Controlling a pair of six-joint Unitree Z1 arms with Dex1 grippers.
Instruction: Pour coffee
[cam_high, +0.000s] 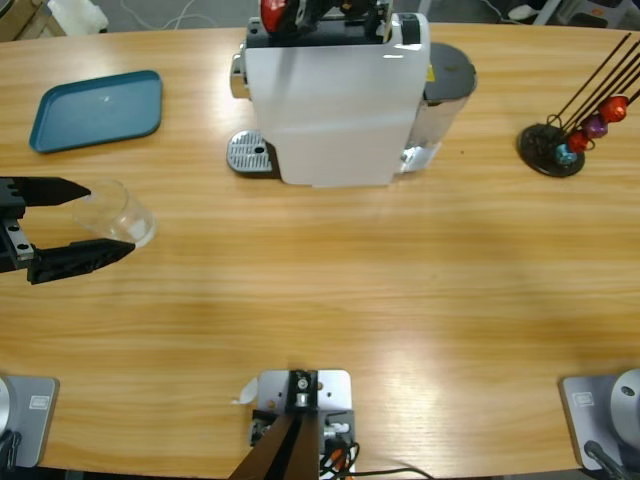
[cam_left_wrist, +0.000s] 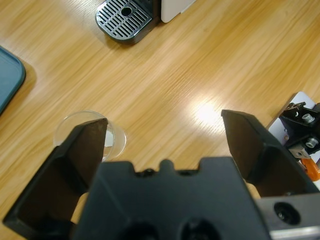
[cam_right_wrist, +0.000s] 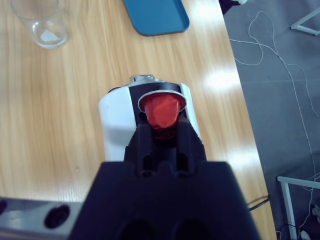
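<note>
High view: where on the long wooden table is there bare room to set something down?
The widest free patch is the wooden table in front of the white coffee machine, stretching right below the black capsule rack. It is crowded at the left, where the open left gripper flanks the clear drinking glass below the teal tray.

No text, label or number can be read anywhere.
</note>
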